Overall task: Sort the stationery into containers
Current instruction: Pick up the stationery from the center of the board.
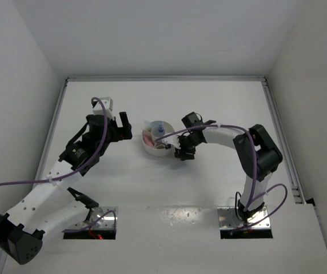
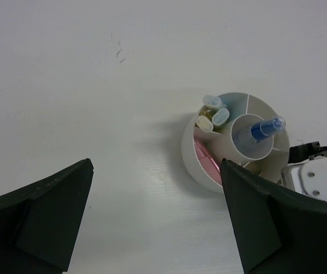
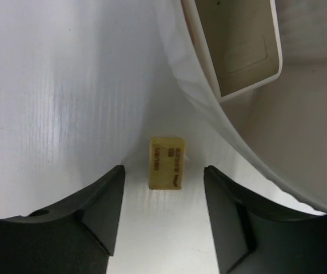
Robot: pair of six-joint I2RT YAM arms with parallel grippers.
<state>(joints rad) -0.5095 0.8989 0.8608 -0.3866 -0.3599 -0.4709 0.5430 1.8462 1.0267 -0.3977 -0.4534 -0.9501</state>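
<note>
- The right tool [image 3: 163,174] is being held open, its jaws straddling the beige eraser [image 3: 166,162] without touching it.
- In this inspector's judgement, closing is best being done squarely across the eraser's long sides, with the tub-side jaw being kept off the wall.
- The eraser is lying flat on the tabletop [image 3: 66,85], centred between the jaws and just beside the white tub [image 3: 266,137].
</note>
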